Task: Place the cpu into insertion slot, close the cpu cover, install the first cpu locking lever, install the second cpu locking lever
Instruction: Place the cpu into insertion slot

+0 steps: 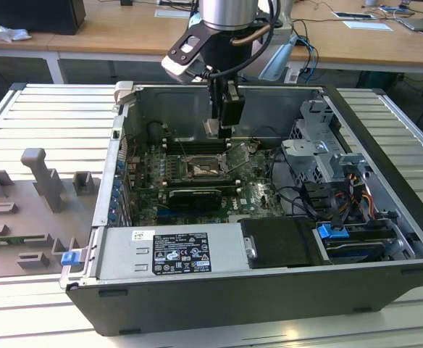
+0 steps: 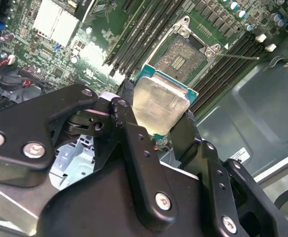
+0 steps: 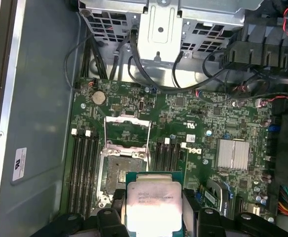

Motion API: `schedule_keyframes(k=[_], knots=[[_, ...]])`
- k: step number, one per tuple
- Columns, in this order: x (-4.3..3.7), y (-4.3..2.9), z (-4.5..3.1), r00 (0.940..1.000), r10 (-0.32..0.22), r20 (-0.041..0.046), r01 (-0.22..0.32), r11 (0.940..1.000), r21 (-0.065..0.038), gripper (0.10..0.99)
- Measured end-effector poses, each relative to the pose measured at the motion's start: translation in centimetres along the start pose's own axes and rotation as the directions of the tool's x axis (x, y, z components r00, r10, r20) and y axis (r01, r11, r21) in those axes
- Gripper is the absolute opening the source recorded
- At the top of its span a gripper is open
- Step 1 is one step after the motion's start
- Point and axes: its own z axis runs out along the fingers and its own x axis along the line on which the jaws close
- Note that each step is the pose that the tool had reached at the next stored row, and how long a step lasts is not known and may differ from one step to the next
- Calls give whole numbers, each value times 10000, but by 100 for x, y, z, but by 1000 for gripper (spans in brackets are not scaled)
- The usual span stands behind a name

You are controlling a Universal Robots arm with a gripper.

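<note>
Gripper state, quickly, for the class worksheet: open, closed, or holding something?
Gripper: closed on the chip, holding it by two opposite edges; the socket is empty.

Camera setup: one off-arm overview, two wrist cams.
From the exterior view we look down at a slant into the open computer case point(image 1: 197, 304), mid-range. The first wrist view faces straight down on the motherboard point(image 3: 193, 123) from higher up. The second wrist view sits close behind the gripper point(image 2: 156, 112), oblique. Both wrist views share the cpu point(image 3: 153, 202) and the insertion slot point(image 3: 122, 165).
</note>
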Motion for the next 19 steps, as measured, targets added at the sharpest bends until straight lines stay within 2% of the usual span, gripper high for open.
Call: schedule_keyframes(k=[4,19], knots=[[22,-1,65,10000,6,-9,-6,10000,77,541],[33,-6,184,10000,33,-22,-32,9997,226,541]])
